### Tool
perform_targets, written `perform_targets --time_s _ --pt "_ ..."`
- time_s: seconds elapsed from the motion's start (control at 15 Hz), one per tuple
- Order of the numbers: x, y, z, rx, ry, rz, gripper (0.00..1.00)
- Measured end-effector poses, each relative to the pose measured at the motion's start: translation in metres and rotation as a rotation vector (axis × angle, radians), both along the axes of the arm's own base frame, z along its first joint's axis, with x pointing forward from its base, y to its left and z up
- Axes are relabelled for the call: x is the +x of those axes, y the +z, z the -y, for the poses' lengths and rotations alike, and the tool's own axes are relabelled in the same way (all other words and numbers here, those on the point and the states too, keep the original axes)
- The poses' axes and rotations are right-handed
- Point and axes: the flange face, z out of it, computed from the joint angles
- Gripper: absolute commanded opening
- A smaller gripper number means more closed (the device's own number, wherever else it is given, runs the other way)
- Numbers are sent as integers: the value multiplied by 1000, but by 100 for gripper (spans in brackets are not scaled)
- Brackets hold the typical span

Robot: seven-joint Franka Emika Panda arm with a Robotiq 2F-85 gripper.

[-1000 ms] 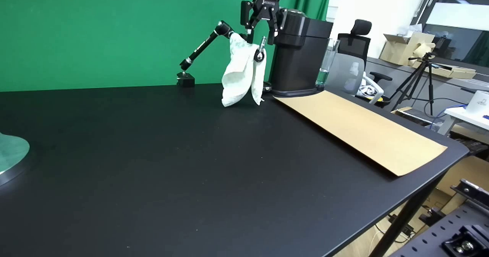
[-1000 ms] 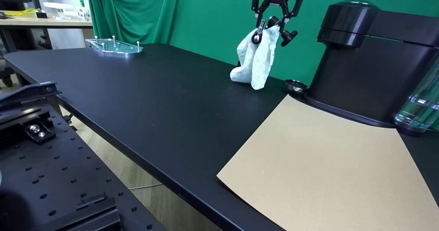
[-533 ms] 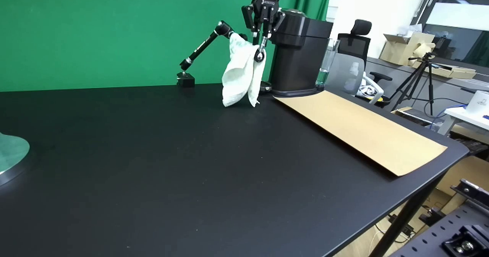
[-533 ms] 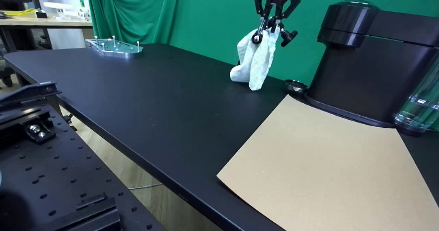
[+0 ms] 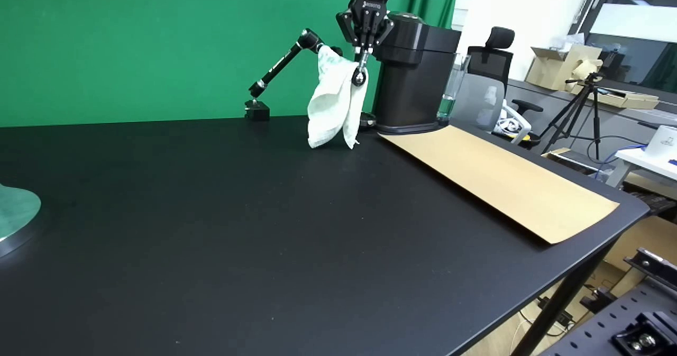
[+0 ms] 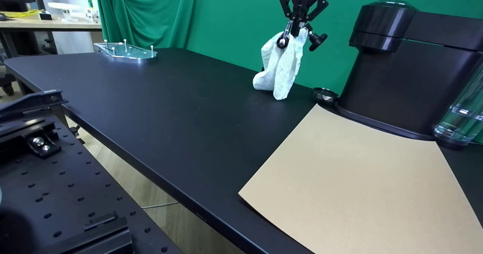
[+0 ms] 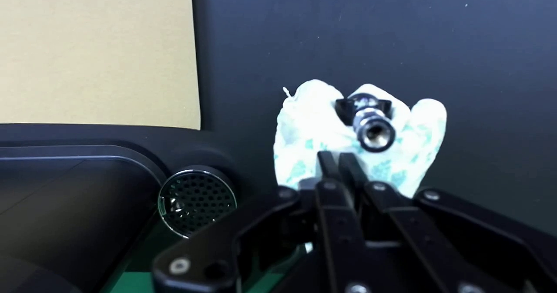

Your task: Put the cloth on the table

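Cloth draped over a jointed stand, hanging just below the hand, top pinched in its grip

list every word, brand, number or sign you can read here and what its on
"ROBOTIQ": on the gripper, in an exterior view
Pale lettering on the jointed black arm: too small to read
Mark on the white object at an exterior view's right edge: too small to read

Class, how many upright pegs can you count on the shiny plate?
4, on the plate in an exterior view: the leftmost peg, the second peg lower in the picture, the third peg near the middle, and the rightmost peg. More may be hidden.
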Motion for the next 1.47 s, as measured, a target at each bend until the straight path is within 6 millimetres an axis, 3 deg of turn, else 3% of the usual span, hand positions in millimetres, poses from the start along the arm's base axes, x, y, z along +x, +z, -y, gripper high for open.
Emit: perform_targets --time_s 0.6,0.8,0.87,1.0,1.47 --pt "0 3 -6 2 11 5 99" --pt "0 2 -11 3 19 4 100" --pt "0 2 -12 4 21 3 75" --pt "0 0 -13 4 23 0 71" --pt "0 -4 -14 5 24 -5 21"
